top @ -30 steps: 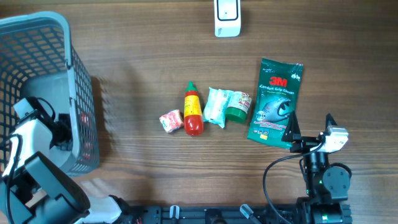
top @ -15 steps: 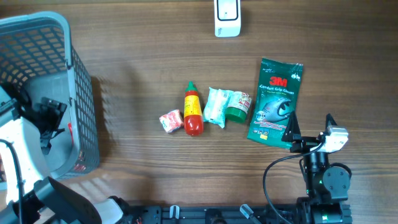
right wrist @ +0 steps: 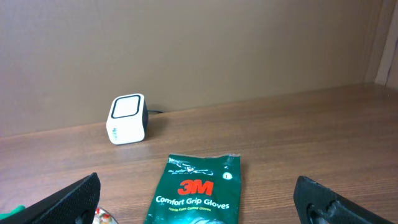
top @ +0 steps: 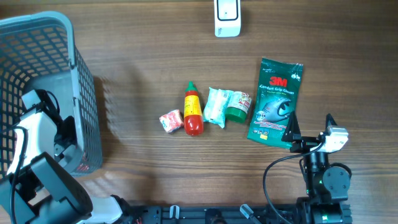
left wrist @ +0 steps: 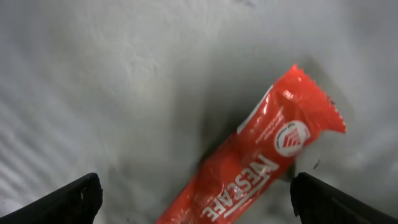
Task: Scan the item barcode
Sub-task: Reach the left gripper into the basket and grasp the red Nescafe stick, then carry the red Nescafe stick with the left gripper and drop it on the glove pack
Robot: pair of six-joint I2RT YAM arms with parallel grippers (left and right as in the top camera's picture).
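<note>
A wooden bench (top: 143, 68) runs to a plain brown wall (right wrist: 186, 43), with a white scanner (top: 227, 17) at its far edge and a grey basket (top: 37, 28) at its left edge. Since a second ago the left arm has shifted inside the basket; the right arm is unmoved. The left gripper (left wrist: 199, 196) is spread wide and empty above a red sachet (left wrist: 261, 162) on the basket floor. The right gripper (right wrist: 199, 199), equally wide, holds nothing near the bench's near edge.

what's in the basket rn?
A red Nescafe sachet lies on the basket floor, below the open left gripper. From overhead the left arm covers much of the inside, so anything else there is hidden.
</note>
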